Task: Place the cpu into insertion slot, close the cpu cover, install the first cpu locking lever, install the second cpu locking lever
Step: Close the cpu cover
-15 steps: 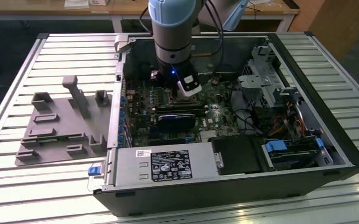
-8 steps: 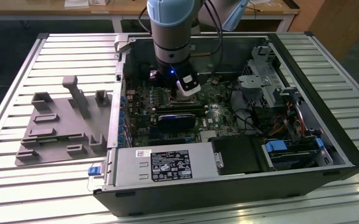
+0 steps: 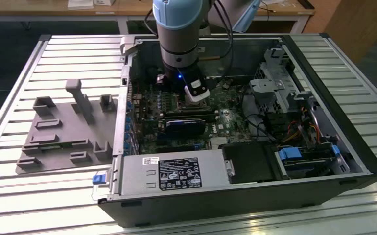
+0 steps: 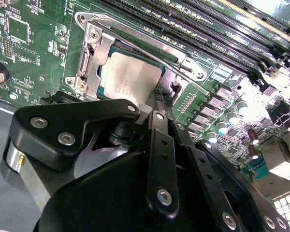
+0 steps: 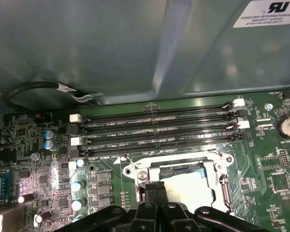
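Cpu [image 4: 130,79] is seated within the window of the cpu cover [image 4: 87,53]; the tool [image 5: 154,190] is positioned at the cover's edge, fingers pressed together.

The exterior view looks down from high up onto the open computer case [image 3: 254,196] on the table [image 3: 45,205], while both wrist views sit close behind the claw [image 4: 157,101] [image 5: 154,189], angled differently, sharing the cpu [image 4: 130,77] [image 5: 188,187].

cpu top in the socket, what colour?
Dull silver-grey. The small flat square metal-topped cpu shows best in the second wrist view.
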Tool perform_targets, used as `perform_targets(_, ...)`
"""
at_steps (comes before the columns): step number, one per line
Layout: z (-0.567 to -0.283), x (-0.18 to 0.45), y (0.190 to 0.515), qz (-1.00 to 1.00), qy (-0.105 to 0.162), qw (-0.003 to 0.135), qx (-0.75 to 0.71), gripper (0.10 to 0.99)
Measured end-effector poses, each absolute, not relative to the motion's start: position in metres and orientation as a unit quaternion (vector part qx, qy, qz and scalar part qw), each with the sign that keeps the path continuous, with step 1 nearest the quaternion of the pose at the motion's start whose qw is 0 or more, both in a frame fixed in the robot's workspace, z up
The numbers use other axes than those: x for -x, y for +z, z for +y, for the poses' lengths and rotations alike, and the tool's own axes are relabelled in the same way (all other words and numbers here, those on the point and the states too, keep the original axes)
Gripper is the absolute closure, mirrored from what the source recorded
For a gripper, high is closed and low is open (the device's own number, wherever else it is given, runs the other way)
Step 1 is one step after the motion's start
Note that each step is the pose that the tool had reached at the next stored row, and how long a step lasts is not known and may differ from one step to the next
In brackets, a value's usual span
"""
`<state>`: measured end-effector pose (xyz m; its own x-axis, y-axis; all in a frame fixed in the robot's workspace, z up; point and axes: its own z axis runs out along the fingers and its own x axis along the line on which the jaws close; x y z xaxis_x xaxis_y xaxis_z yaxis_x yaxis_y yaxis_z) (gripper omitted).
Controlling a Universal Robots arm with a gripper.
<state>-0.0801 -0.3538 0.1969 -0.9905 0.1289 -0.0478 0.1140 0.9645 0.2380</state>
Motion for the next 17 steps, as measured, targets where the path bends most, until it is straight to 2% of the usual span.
perform_targets(17,-0.3538,0.0828,0.1974,0.990,0.125,0.032,-0.061,0.984)
